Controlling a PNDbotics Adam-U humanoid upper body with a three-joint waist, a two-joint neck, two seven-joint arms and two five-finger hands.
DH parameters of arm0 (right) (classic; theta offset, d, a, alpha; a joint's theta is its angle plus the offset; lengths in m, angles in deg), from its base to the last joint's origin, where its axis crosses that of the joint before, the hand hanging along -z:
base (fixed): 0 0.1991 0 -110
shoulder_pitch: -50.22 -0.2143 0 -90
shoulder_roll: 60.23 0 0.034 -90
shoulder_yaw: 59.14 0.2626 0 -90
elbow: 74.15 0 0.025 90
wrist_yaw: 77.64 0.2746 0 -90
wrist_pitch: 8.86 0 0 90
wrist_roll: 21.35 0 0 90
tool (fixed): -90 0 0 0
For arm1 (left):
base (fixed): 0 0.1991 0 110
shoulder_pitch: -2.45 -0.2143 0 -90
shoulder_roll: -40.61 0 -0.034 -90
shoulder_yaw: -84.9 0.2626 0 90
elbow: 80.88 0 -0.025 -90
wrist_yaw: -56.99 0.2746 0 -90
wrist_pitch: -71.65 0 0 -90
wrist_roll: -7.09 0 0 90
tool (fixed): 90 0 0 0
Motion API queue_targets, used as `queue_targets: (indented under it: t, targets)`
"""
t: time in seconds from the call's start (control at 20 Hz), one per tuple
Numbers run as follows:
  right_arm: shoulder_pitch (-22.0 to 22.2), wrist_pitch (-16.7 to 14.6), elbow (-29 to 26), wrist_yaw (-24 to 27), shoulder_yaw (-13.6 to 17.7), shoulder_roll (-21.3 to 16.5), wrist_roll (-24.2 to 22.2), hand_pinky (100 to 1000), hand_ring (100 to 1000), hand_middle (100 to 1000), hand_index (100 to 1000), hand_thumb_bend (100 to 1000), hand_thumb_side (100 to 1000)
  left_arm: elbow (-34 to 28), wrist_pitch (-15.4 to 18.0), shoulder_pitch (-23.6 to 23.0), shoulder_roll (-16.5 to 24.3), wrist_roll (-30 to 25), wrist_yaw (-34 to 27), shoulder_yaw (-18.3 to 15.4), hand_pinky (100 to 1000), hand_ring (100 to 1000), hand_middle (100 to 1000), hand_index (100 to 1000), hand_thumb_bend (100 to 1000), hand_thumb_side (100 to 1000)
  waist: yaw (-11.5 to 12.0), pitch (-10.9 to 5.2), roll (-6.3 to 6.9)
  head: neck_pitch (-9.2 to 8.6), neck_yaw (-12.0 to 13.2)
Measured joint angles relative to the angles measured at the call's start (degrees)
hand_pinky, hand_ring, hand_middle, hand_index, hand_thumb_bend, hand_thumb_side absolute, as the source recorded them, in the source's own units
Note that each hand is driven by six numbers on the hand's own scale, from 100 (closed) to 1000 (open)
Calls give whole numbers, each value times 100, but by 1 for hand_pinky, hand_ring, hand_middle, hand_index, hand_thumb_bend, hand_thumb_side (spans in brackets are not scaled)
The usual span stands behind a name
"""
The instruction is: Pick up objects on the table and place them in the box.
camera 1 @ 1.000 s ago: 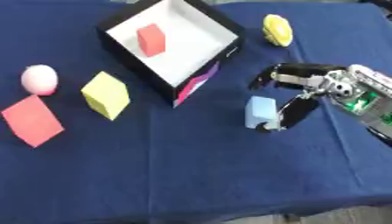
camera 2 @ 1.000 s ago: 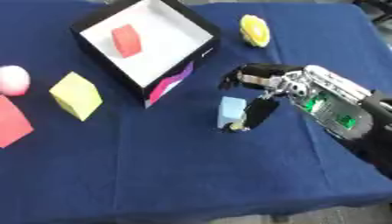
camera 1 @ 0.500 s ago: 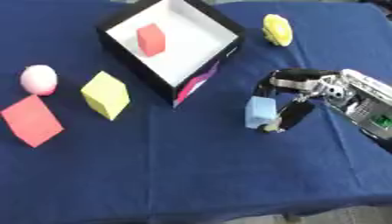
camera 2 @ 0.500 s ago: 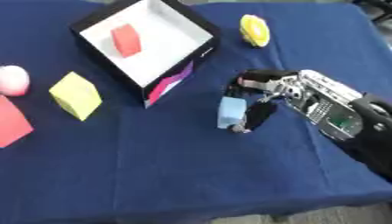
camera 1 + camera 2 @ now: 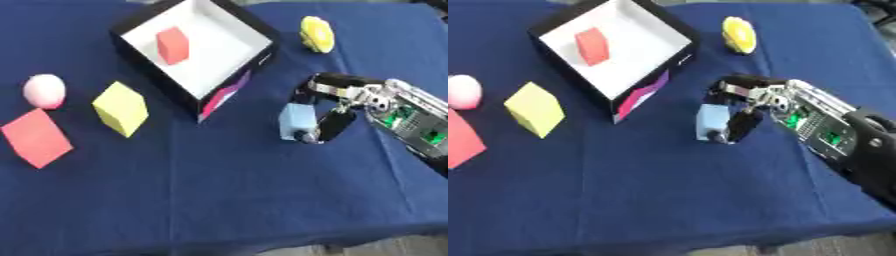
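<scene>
A light blue block (image 5: 297, 121) stands on the blue tablecloth, right of the box. My right hand (image 5: 333, 105) comes in from the right with its fingers and thumb curled round the block. The black box with a white inside (image 5: 255, 30) sits at the upper middle and holds a red block (image 5: 172, 45). On the cloth lie a yellow cube (image 5: 120, 108), a pink ball (image 5: 45, 91), a red block (image 5: 36, 137) and a yellow object (image 5: 317, 33). My left hand shows in neither view.
The table (image 5: 227, 200) is covered in dark blue cloth, its front edge near the bottom of the view. The box stands tilted, its near corner (image 5: 203, 114) pointing at the middle of the table.
My right hand has closed in on the light blue block, its fingers now curled round the top and side. The block has moved a little.
</scene>
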Motion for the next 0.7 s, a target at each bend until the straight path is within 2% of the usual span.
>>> queue_targets:
  t: [0.05, 0.2, 0.4, 0.55, 0.7]
  targets:
    - [-15, 11, -122, 53, 53, -68, 3, 738, 720, 506, 631, 247, 100, 0, 0, -2, 0, 0, 0, 0, 807, 840, 852, 907, 154, 856, -5, -1, 0, 0, 10]
    - [-254, 66, -601, 233, 322, -292, -43, 742, 719, 514, 639, 253, 100, 0, 1, -13, 2, -1, 0, 0, 807, 840, 852, 907, 154, 854, -25, -3, 0, 0, 30]
    - [-1119, 200, -915, 376, 611, -336, -173, 748, 722, 522, 648, 254, 100, 0, 6, -25, 4, -7, 0, -1, 807, 841, 853, 908, 154, 852, -15, -6, 0, 0, 36]
    - [-2040, 234, -391, 218, 597, 144, -375, 750, 721, 521, 647, 266, 100, 0, 12, -25, 4, -21, -1, 0, 808, 842, 854, 908, 156, 852, 18, -6, 0, 0, 31]
    - [-2825, 101, 716, -330, 504, 1007, -498, 751, 722, 523, 648, 276, 100, -1, 11, -18, -7, -35, -15, 2, 807, 842, 854, 908, 156, 852, 82, -6, 1, 1, -2]
